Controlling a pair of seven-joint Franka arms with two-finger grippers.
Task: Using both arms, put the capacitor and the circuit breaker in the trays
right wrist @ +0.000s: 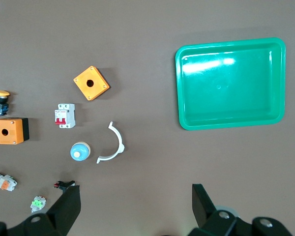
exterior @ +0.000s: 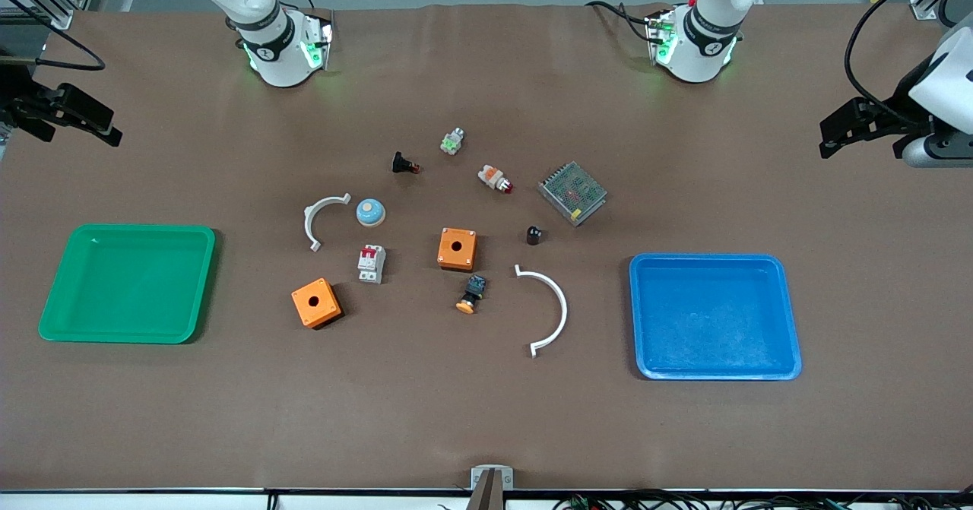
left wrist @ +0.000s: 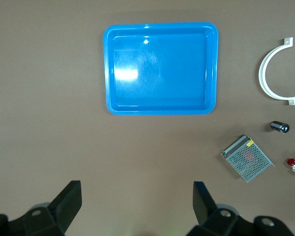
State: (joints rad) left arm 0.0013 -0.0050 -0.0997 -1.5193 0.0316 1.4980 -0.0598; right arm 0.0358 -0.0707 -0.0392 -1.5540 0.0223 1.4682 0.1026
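Note:
The capacitor [exterior: 534, 235], a tiny black cylinder, stands near the middle of the table beside a metal mesh box; it also shows in the left wrist view [left wrist: 280, 127]. The circuit breaker [exterior: 372, 264], white-grey with two red levers, lies between the two orange boxes and shows in the right wrist view [right wrist: 65, 115]. My left gripper [exterior: 830, 139] is open and empty, up over the left arm's end of the table [left wrist: 136, 204]. My right gripper [exterior: 106, 131] is open and empty, up over the right arm's end [right wrist: 136, 204].
A green tray [exterior: 129, 282] lies at the right arm's end and a blue tray [exterior: 714, 316] at the left arm's end. Two orange boxes [exterior: 457, 248] [exterior: 316, 302], two white curved pieces [exterior: 549, 308] [exterior: 323, 217], a blue dome [exterior: 370, 211] and small parts lie mid-table.

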